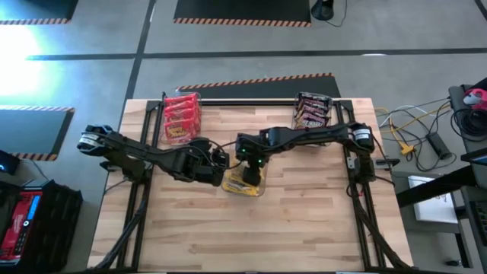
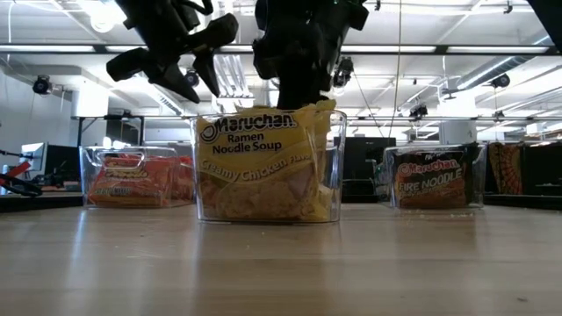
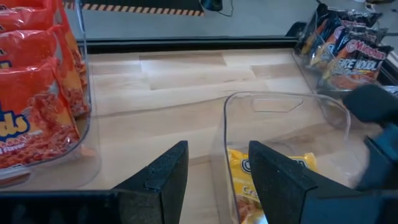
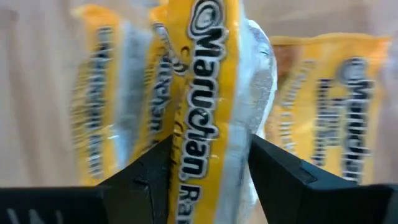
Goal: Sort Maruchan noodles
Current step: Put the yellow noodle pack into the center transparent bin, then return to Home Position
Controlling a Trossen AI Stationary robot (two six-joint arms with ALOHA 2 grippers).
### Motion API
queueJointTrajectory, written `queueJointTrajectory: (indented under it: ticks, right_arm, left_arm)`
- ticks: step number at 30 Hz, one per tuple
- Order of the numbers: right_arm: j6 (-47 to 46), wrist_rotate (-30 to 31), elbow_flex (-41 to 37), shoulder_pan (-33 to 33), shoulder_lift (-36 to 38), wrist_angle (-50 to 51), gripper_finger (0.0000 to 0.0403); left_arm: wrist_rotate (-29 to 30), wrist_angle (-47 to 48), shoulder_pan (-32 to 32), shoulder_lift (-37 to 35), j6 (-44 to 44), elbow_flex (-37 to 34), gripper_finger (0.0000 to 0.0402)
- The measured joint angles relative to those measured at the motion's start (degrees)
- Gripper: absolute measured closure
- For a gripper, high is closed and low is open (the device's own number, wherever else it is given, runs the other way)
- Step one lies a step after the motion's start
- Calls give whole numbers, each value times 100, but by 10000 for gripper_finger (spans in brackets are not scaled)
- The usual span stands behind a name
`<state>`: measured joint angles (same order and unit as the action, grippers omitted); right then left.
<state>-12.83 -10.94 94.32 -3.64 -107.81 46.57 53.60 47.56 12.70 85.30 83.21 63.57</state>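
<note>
A clear bin [image 1: 245, 185] at the table's middle holds yellow Maruchan noodles [image 2: 255, 167] standing on edge. My right gripper [image 1: 251, 171] reaches down into its top from above, with one yellow packet [image 4: 205, 93] between its fingers. My left gripper [image 3: 214, 165] hangs open just left of the bin [image 3: 280, 99], above its rim, with nothing between its fingers. Red noodle packets [image 1: 181, 118] fill a clear bin at the far left. Dark packets [image 1: 312, 112] fill another at the far right. My right gripper has the yellow packet's upper part [image 4: 186, 134] between its two fingers, which come from above, slanting down. The packet fills the gap from finger to finger. It stands upright on edge, with its lower part down in the bin among the other yellow packets [image 4: 329, 106].
Bare wooden table [image 1: 304, 221] lies on the near side of the middle bin and between the bins. The arms' black frame rails [image 1: 358, 164] run along the table's left and right edges. Cables and gear lie beyond the right edge.
</note>
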Motion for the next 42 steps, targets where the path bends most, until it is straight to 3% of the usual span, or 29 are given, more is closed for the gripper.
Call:
queueJointTrajectory:
  ticks: [5, 25, 33, 38, 42]
  right_arm:
    - [23, -510, -2, 28, 107, -2, 230]
    - [123, -595, -2, 39, 544, 153, 232]
    - [516, -554, -61, 26, 1102, 142, 232]
    - [672, -7, -427, 28, 1655, 161, 232]
    - [585, 505, -955, 22, 2261, 122, 232]
  left_arm:
    - [2, 173, -8, -22, -16, 0, 249]
    - [300, 1117, -60, -793, -149, -14, 249]
    - [-413, 1124, -80, -1449, -1086, -279, 249]
    - [-476, 1063, -80, -2276, -1311, -625, 249]
    - [-690, 342, -75, -2971, -2046, -1012, 249]
